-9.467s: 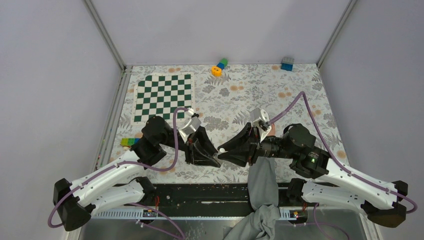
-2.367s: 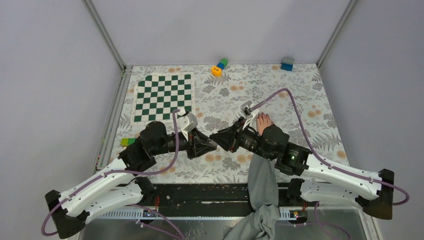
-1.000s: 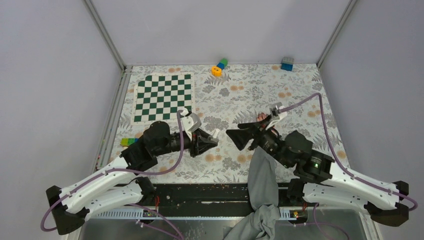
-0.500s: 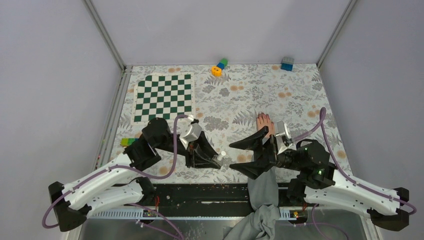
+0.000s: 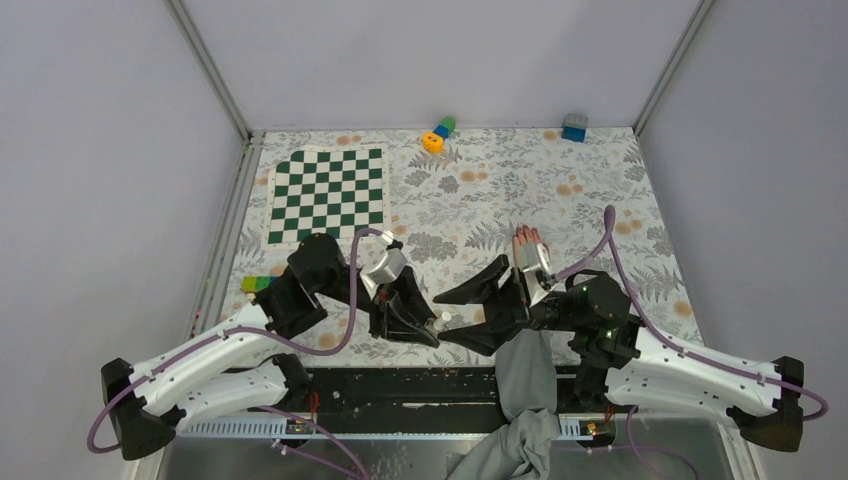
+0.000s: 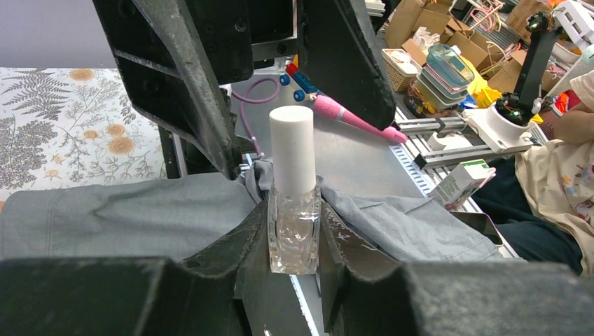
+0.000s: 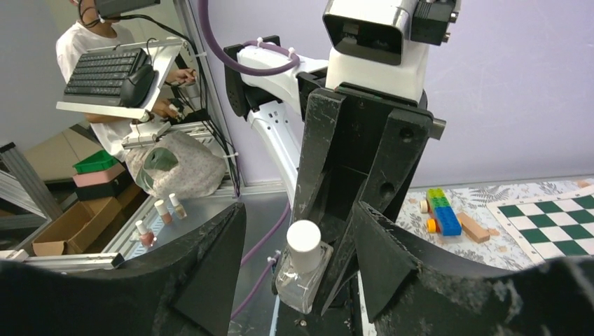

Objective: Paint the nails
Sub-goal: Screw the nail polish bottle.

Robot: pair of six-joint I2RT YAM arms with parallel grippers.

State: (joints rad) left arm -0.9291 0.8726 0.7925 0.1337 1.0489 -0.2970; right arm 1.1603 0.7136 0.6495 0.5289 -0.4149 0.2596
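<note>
Floral table; nails behind right fingers; bottle between those fingers

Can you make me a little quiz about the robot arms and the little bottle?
1. True or false: the left gripper is clamped on a clear bottle.
2. What colour is the bottle's cap? A) white B) red C) green
3. Fill in the gap: the right gripper has its jaws ___, one on each side of the cap.

Key: 1 true; 2 A; 3 open.
</note>
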